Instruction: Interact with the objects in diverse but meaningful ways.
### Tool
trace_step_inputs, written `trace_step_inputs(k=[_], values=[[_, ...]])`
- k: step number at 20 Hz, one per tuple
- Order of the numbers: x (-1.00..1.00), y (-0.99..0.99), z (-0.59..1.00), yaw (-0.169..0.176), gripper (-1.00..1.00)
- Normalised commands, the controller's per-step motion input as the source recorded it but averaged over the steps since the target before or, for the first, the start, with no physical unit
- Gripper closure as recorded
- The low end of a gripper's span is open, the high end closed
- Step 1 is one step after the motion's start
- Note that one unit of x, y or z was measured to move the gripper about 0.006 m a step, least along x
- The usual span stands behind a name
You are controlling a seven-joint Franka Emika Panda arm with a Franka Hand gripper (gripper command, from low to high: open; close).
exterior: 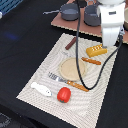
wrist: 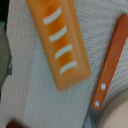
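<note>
One ridged yellow bread loaf lies on woven mat; pincer's opening cannot be told.

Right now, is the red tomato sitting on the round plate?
No. The tomato lies on the placemat near its front edge, apart from the plate.

Gripper hidden behind the arm's white body in the exterior view; jaw state unreadable. Wrist view blurred: bread loaf cut off by frame edge, as is the knife handle.
</note>
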Motion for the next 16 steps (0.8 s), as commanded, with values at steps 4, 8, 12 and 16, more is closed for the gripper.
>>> trace_step_inputs(k=[4, 8, 12, 16], values=[[0.45, 0.15, -0.01, 0.074, -1.0], [0.16, 0.2, -0.02, 0.062, -1.0], [0.02, 0.24, -0.01, 0.073, -1.0], [0.05, 0.09, -0.18, 0.072, -1.0]])
